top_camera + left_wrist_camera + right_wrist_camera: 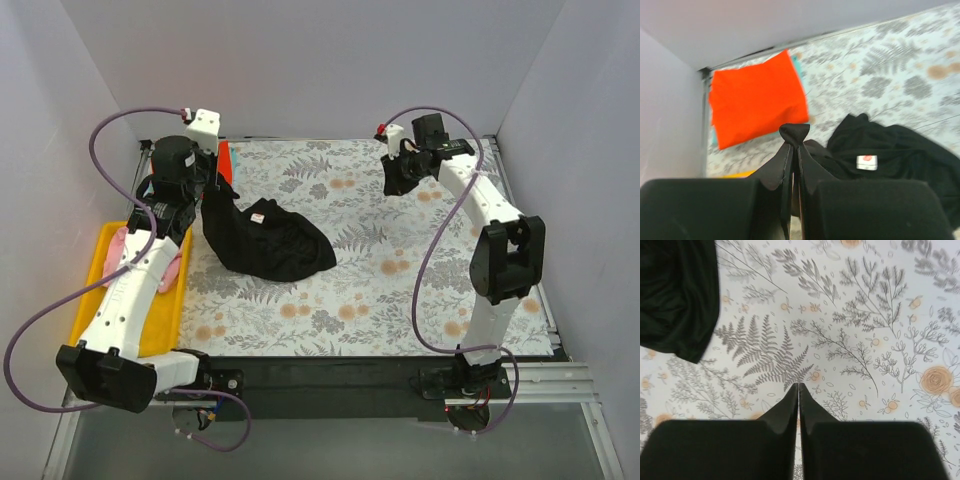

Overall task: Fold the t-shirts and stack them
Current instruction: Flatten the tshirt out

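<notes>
**Black shirt held by one pinch, other hand empty**

The left hand (794,145) is clamped shut on a small tuck of the black t-shirt (270,240). It lifts that point at about 10 o'clock on the floral desk cloth (400,280), while the rest of the shirt lies heaped toward the centre. The right hand (798,390) hangs at 1 o'clock with its jaws pressed together on nothing, well apart from the shirt; only a black edge shows at 10 o'clock in its own view.

The red-orange t-shirt (757,102) lies folded flat in the 11 o'clock corner, with a sliver of the teal t-shirt (798,65) showing at its edge. The pink t-shirt (172,270) sits in the yellow tray (95,270) at 8 o'clock.

Risks, as I judge them:
- The pinch looks thin, so a quick pull could slip the cloth free.
- Lifting from one point lets the shirt hang twisted and not spread.
- A sweep toward 11 o'clock could drag black cloth over the folded pile and disturb it.
- The right hand must open before it can take a second corner.
</notes>
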